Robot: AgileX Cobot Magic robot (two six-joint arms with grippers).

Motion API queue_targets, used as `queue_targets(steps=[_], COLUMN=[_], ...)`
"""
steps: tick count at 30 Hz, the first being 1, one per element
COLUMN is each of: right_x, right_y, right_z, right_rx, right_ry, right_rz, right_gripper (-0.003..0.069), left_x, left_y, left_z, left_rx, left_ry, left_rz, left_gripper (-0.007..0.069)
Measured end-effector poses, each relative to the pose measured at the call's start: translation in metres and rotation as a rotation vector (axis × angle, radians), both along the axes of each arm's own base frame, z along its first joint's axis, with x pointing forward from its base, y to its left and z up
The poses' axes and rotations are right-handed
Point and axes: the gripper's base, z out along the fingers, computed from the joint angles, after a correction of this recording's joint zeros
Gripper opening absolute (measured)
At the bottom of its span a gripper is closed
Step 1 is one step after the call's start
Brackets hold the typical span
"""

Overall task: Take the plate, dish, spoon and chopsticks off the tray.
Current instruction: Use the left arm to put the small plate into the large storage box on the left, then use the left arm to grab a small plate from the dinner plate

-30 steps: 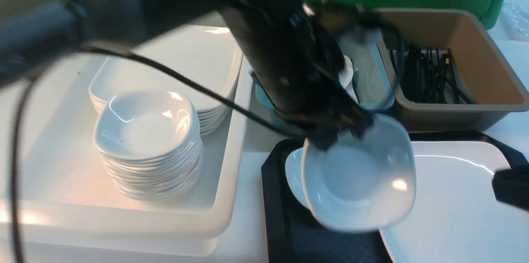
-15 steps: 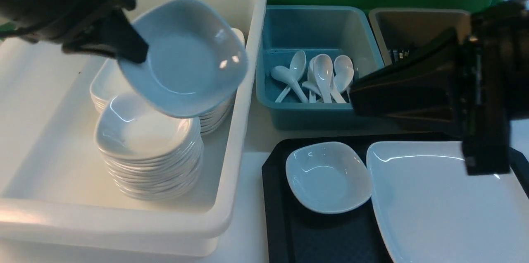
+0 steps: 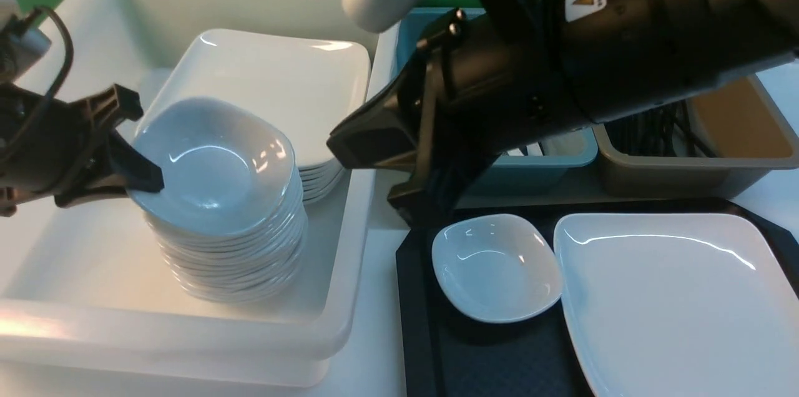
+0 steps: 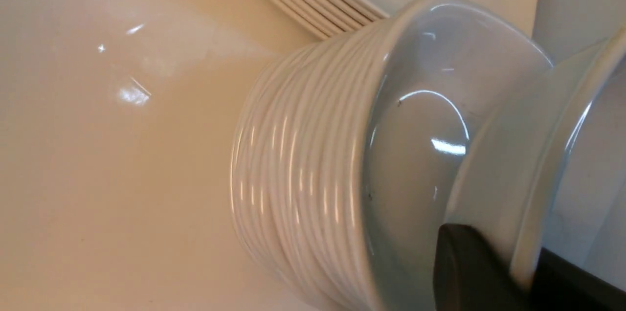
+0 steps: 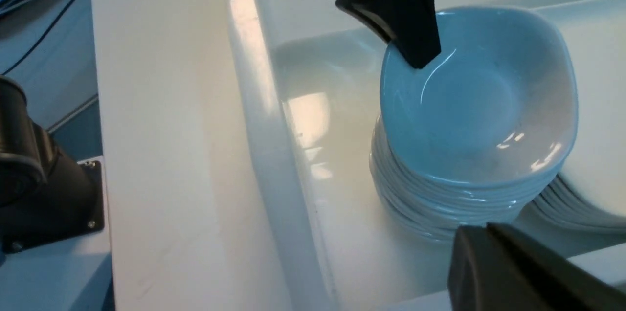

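Note:
My left gripper (image 3: 140,181) is shut on the rim of a small white dish (image 3: 212,166), held tilted just over a stack of like dishes (image 3: 231,259) in the white tub. In the left wrist view the fingers (image 4: 469,267) pinch the dish's rim (image 4: 533,164). A second small dish (image 3: 496,266) and the large white plate (image 3: 674,297) lie on the black tray (image 3: 415,297). My right gripper (image 3: 340,148) is shut and empty, hanging beside the tub's right wall. Black chopsticks (image 3: 655,125) show in the brown tub. The spoons are hidden behind the right arm.
The white tub (image 3: 349,247) also holds a stack of large plates (image 3: 281,78) behind the dishes. The right arm (image 3: 562,60) crosses over the blue tub (image 3: 549,163) and part of the brown tub (image 3: 736,160). A green backdrop stands behind.
The left gripper carried the dish from over the tray leftward into the white tub and lowered it to the stack. The right arm swung left across the blue tub.

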Motion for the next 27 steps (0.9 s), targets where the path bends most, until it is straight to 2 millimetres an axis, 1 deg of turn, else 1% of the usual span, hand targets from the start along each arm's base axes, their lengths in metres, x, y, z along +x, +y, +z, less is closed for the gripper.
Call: queue_targets(steps=[1,2,5,7,9,11,13,14,15,16,17,18,19,20,21,23,24,25,26,27], right_x=[0.0,0.0,0.001,0.002,0.005,0.008,0.01,0.01,0.009,0.008,0.005,0.004,0.002,-0.001,-0.003,-0.009,-0.011,-0.016,-0.019,-0.024], right_y=[0.0,0.0,-0.001,-0.002,-0.008,-0.017,-0.032,-0.042,-0.054,-0.066,-0.081,-0.09,-0.107,-0.126,-0.141,-0.168,-0.176,-0.192,-0.201,-0.212], right_z=[0.0,0.0,-0.001,-0.002,-0.004,-0.005,-0.001,0.002,0.006,0.011,0.015,0.018,0.023,0.027,0.029,0.03,0.029,0.025,0.022,0.016], right_rx=[0.0,-0.001,-0.009,-0.034,-0.117,-0.174,-0.229,-0.26,-0.3,-0.324,-0.36,-0.376,-0.396,-0.411,-0.415,-0.414,-0.414,-0.41,-0.413,-0.413], right_ry=[0.001,0.002,-0.005,-0.027,-0.076,-0.074,-0.076,-0.077,-0.076,-0.078,-0.061,-0.053,-0.042,-0.023,-0.01,0.011,0.019,0.044,0.058,0.083], right_rz=[-0.001,-0.003,-0.005,-0.006,-0.033,-0.105,-0.2,-0.247,-0.296,-0.336,-0.381,-0.41,-0.469,-0.532,-0.588,-0.691,-0.726,-0.798,-0.839,-0.892], right_gripper=[0.0031,0.0031,0.0031,0.0031,0.0031,0.0031,0.0031,0.0033,0.0034,0.0034,0.0034,0.0036,0.0036,0.0036,0.0037,0.0037,0.0037,0.0037,0.0037,0.0037], left_x=[0.0,0.0,0.0,0.0,-0.001,0.001,0.001,0.001,0.001,0.001,0.001,0.0,-0.001,-0.002,-0.002,-0.006,-0.007,-0.01,-0.012,-0.014], left_y=[0.0,0.0,0.002,0.003,0.007,0.011,0.017,0.02,0.022,0.022,0.022,0.02,0.013,0.002,-0.008,-0.037,-0.047,-0.068,-0.082,-0.1], left_z=[0.0,0.0,0.0,-0.001,0.005,0.016,0.032,0.044,0.059,0.072,0.085,0.092,0.104,0.116,0.122,0.133,0.135,0.135,0.134,0.131], left_rx=[0.0,0.004,0.017,0.044,0.118,0.183,0.267,0.307,0.343,0.365,0.375,0.377,0.371,0.358,0.348,0.312,0.301,0.283,0.277,0.275], left_ry=[0.0,-0.003,-0.003,0.001,0.009,0.009,0.0,-0.017,-0.058,-0.095,-0.135,-0.16,-0.205,-0.251,-0.281,-0.333,-0.343,-0.356,-0.359,-0.365], left_rz=[0.0,0.003,0.004,-0.006,-0.048,-0.072,-0.087,-0.087,-0.081,-0.076,-0.077,-0.084,-0.115,-0.156,-0.191,-0.287,-0.315,-0.379,-0.427,-0.49], left_gripper=[0.0044,0.0067,0.0167,0.0244,0.0356,0.0437,0.0498,0.0521,0.0538,0.054,0.0538,0.0535,0.0512,0.047,0.0429,0.0293,0.0243,0.0143,0.0096,0.0057])
